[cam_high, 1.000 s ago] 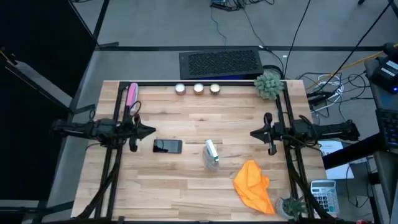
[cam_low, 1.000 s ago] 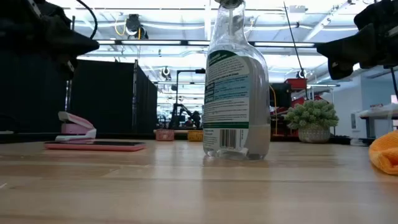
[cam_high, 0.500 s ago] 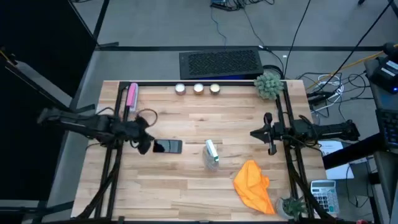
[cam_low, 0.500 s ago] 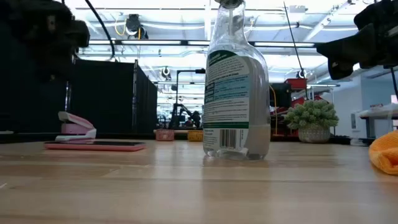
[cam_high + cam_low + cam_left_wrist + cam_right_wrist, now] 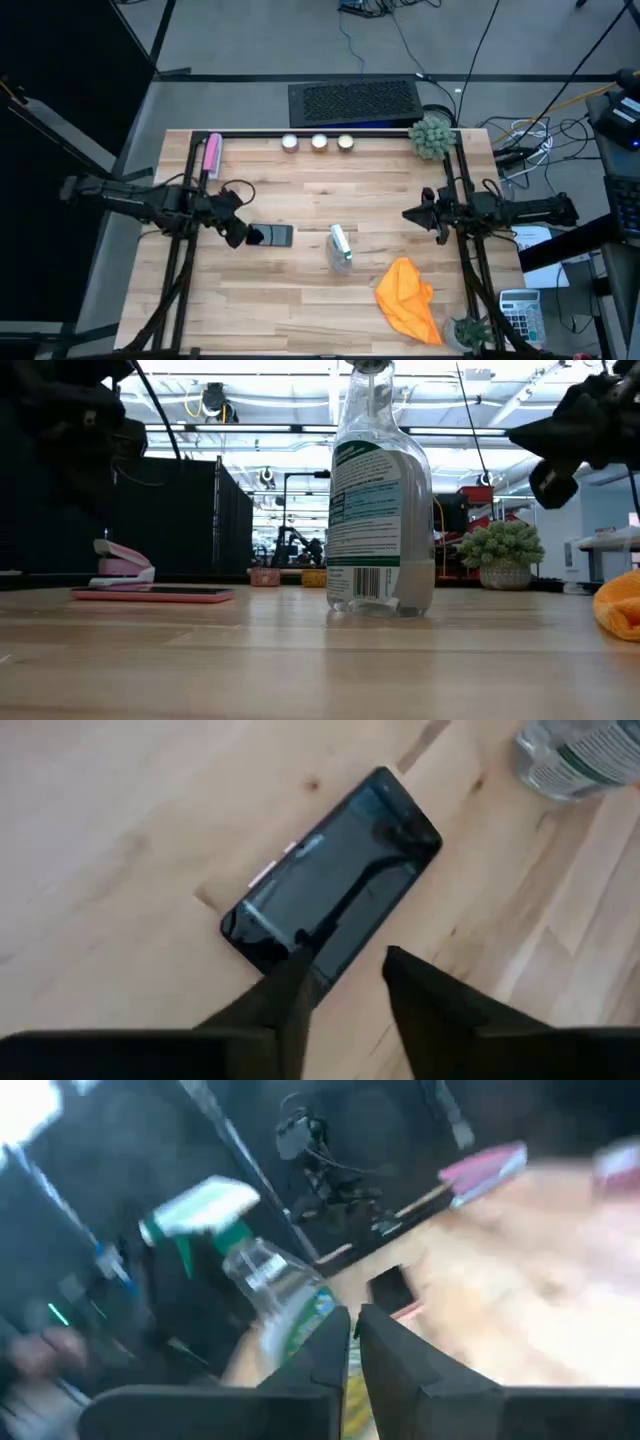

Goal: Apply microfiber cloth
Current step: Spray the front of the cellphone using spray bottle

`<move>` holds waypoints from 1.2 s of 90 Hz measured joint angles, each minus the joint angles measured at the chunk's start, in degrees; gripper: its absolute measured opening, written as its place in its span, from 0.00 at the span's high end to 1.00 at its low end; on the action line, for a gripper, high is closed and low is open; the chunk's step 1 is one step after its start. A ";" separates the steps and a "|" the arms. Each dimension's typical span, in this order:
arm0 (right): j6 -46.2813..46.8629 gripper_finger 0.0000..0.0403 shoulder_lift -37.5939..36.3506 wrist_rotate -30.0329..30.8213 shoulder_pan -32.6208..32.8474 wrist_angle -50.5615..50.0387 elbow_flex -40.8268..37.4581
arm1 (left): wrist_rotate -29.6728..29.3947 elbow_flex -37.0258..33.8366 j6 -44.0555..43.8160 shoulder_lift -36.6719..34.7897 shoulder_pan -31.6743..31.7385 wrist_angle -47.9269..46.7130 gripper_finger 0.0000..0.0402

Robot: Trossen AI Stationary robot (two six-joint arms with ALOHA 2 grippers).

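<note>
Here the orange cloth [image 5: 407, 298] lies loose at the table's [image 5: 300, 300] near right corner, no claw on it.

Farther in, the spray bottle [image 5: 341, 247] stands mid-table. The left claw [image 5: 340, 982] hovers just over the black phone [image 5: 330, 882], fingers slightly apart, holding nothing. The right claw [image 5: 412, 214], nearly closed and empty, hangs well beyond the cloth.
</note>
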 joint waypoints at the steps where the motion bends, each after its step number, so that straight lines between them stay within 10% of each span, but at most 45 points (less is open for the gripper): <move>1: 0.22 0.97 0.01 0.55 0.00 0.13 -0.01 | 0.01 0.00 0.00 0.15 0.12 -0.15 0.62; 16: -0.49 0.97 0.70 13.37 -0.10 1.95 0.01 | -2.01 -0.04 0.04 1.89 1.43 -2.48 0.50; 33: -8.05 0.98 6.50 14.18 -0.11 15.18 0.05 | -2.22 -0.39 0.84 2.40 2.59 -1.67 0.49; 72: -19.33 1.00 45.34 13.87 -6.77 8.17 22.89 | 0.56 -11.02 -2.99 2.34 3.52 9.16 0.49; 108: -30.08 1.00 78.50 -2.02 -18.77 4.71 40.13 | 0.67 -12.09 -2.46 2.34 3.50 11.01 0.49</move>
